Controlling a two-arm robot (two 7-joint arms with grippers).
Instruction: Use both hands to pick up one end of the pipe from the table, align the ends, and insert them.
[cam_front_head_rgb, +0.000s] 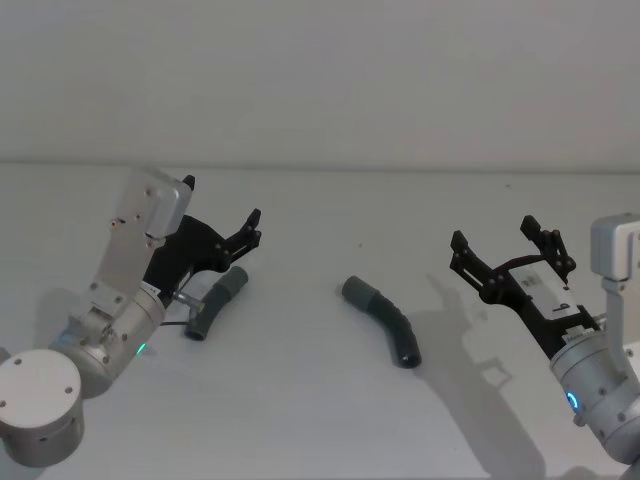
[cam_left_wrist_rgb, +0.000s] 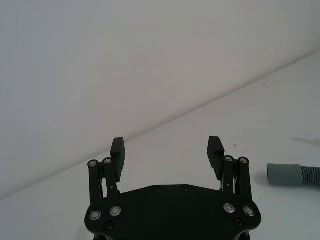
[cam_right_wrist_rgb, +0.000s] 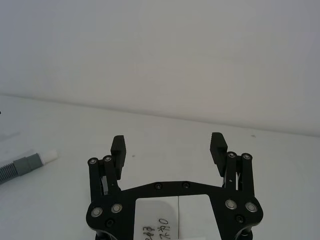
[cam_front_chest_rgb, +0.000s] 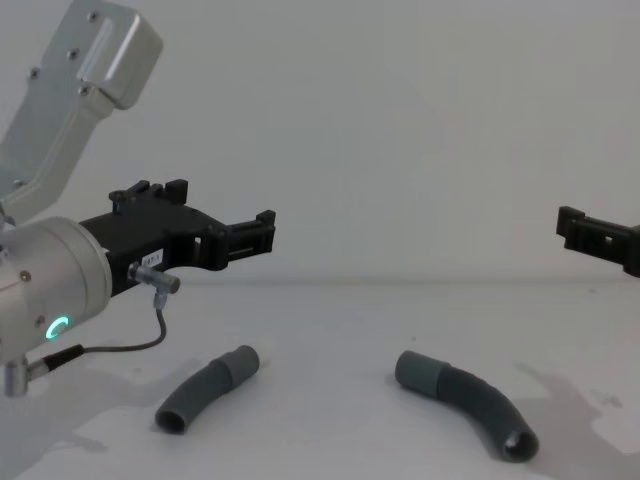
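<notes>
Pipe: short pc (cam_front_head_rgb: 215, 305), long pc (cam_front_head_rgb: 385, 318) on table (cam_front_head_rgb: 300, 400); L gripper (cam_left_wrist_rgb: 166, 147), R gripper (cam_right_wrist_rgb: 168, 145) fingers wide apart.

The matt white-grey table (cam_front_head_rgb: 300, 420) carries two dark grey, ribbed, curved hose pieces, lying flat and well apart. The shorter piece (cam_front_head_rgb: 215, 305) lies toward the table's left side, its smooth cuff (cam_front_head_rgb: 236, 282) pointing to the far edge. The longer piece (cam_front_head_rgb: 385, 322) lies near the table's middle, its cuff end (cam_front_head_rgb: 354, 291) turned toward the shorter one.
</notes>
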